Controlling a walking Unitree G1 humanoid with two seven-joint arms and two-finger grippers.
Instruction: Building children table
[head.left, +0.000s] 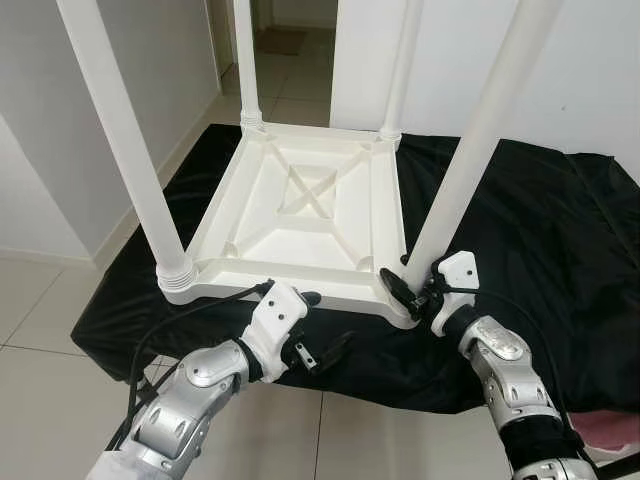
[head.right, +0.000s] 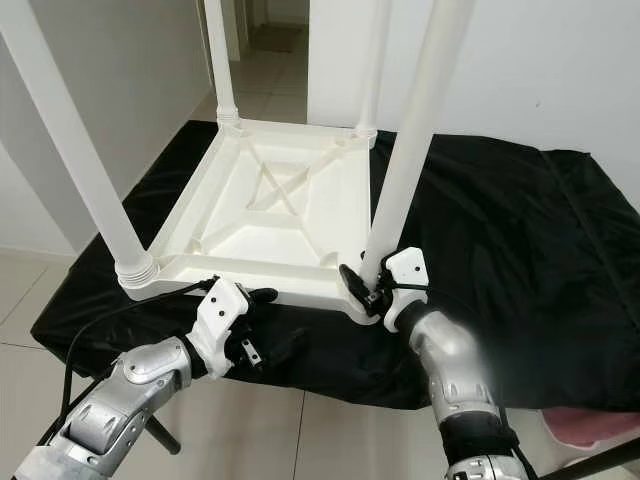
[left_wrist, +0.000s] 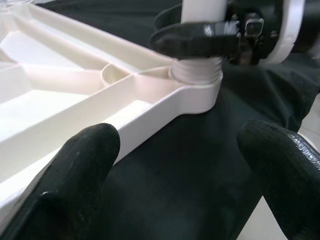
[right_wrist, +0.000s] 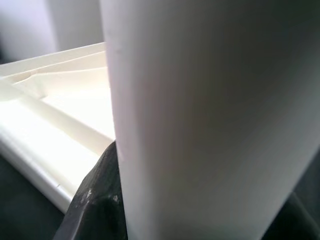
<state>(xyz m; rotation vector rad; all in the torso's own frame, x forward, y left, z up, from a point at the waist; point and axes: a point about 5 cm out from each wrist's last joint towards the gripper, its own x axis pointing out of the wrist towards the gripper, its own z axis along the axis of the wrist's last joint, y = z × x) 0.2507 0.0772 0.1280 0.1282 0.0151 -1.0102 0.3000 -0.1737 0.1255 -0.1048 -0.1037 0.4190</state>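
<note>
On black cloth (head.left: 520, 230) (tiled floor (head.left: 40, 300)), right gripper (head.left: 412, 290) clamps table leg (head.left: 470, 150); left gripper (head.left: 322, 328) gapes empty.

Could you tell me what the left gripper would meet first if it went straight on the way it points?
Probably the black cloth first, then the table leg that the right gripper holds.

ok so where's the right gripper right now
The right gripper is closed around the base of the near right table leg, at the corner of the upturned tabletop on the black cloth.
</note>
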